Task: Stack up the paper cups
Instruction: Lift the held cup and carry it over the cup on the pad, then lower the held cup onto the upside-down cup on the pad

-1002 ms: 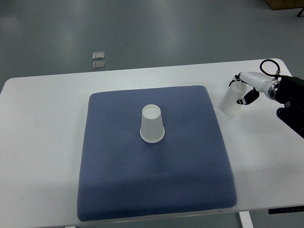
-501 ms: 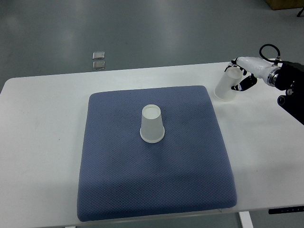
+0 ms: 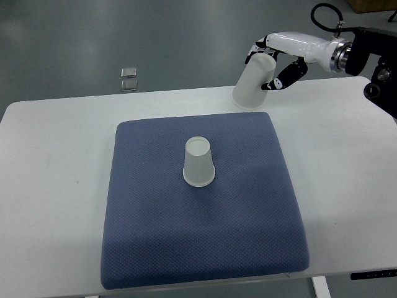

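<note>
This looks like a robotics lab or test bay. A plain white tabletop (image 3: 56,186) carrying a blue padded mat (image 3: 205,248) stands on a smooth grey-green sealed floor (image 3: 186,37), with two small metal floor plates (image 3: 129,79) behind it.

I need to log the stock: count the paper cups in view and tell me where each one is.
2. One paper cup stands upside down near the middle of the blue mat. The other cup is held tilted in the right hand, above the table's far edge. None looks hidden.

white cup (image 3: 199,162): upside down, mat centre | second cup (image 3: 253,83): tilted, airborne
</note>
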Robot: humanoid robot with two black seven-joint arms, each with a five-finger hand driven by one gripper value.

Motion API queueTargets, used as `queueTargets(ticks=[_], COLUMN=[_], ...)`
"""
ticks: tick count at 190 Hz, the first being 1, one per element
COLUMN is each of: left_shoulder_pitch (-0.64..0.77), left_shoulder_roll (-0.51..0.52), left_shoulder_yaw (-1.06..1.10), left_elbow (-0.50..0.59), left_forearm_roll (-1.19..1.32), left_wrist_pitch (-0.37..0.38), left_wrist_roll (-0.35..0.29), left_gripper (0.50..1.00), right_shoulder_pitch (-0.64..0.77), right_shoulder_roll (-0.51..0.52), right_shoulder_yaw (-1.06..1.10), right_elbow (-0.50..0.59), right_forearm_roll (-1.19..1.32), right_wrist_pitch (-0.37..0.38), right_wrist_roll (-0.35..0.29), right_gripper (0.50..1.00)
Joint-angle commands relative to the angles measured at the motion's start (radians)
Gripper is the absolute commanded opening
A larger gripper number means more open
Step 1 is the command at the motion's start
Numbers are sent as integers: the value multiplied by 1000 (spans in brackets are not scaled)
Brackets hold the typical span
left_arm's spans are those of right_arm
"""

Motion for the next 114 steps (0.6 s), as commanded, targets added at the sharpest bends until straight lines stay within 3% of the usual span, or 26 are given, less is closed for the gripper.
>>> queueTargets(ticks=[1,114], left_shoulder_pitch=[0,0], left_shoulder_roll=[0,0], left_shoulder_yaw=[1,1], left_elbow=[0,0], left_forearm_roll=[0,0], left_wrist_pitch=[0,0], left_wrist_roll=[0,0], left_gripper=[1000,1000], right_shoulder_pitch=[12,12], right_shoulder_roll=[3,149], right_shoulder_yaw=[4,1], right_elbow=[69,132], right_forearm_roll=[36,43], right_wrist_pitch=[53,112], right_wrist_roll=[-5,-112], right_gripper=[500,500])
